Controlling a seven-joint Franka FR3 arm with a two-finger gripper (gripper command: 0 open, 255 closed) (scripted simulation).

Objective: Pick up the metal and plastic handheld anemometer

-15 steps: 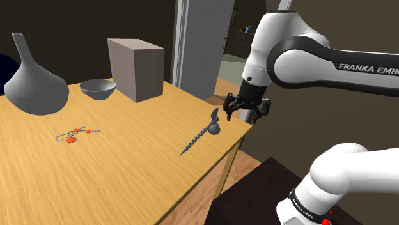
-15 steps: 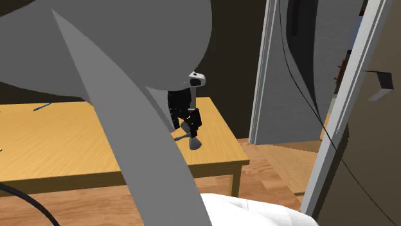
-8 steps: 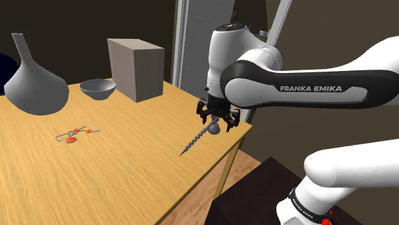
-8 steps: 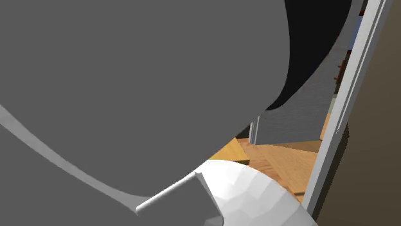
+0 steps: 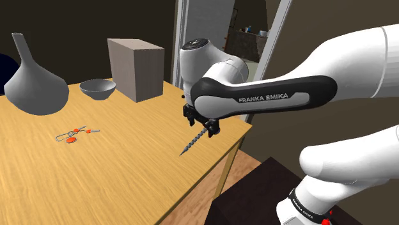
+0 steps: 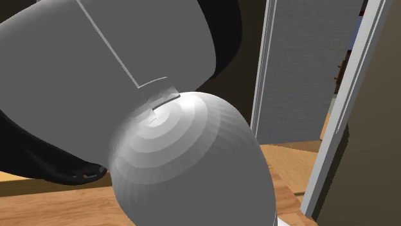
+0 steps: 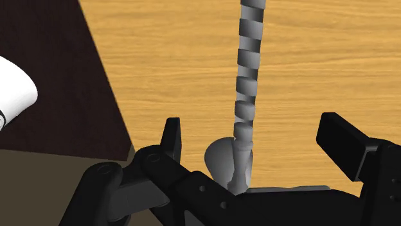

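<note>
Since half a second ago the claw (image 5: 202, 128) has slid along the table's edge toward 9 o'clock in the shoulder view and dropped lower. It now covers the head of the anemometer (image 5: 192, 144), which was in plain sight before. The anemometer itself has not moved. It lies flat on the wooden table (image 5: 96, 172) near the corner closest to the stand (image 5: 252, 195), with its grey spiral shaft pointing to 7 o'clock from the claw. In the second exterior view the arm (image 6: 128, 96) has swung and covers most of the scene, with a pale door frame (image 6: 334, 115) at 3 o'clock of it.

Well apart on the table, toward 9 o'clock of the anemometer, lies a small red and metal clip-like thing (image 5: 75, 132). At 10 to 11 o'clock stand a grey vase (image 5: 35, 86), a grey bowl (image 5: 97, 89) and a grey box (image 5: 135, 69). Nothing lies between the claw and the anemometer.

In the wrist view the claw (image 7: 257, 138) is spread wide. Its black fingers (image 7: 172, 138) straddle the anemometer (image 7: 247, 83) near its cup end, and neither finger touches the shaft, so it is not held.
</note>
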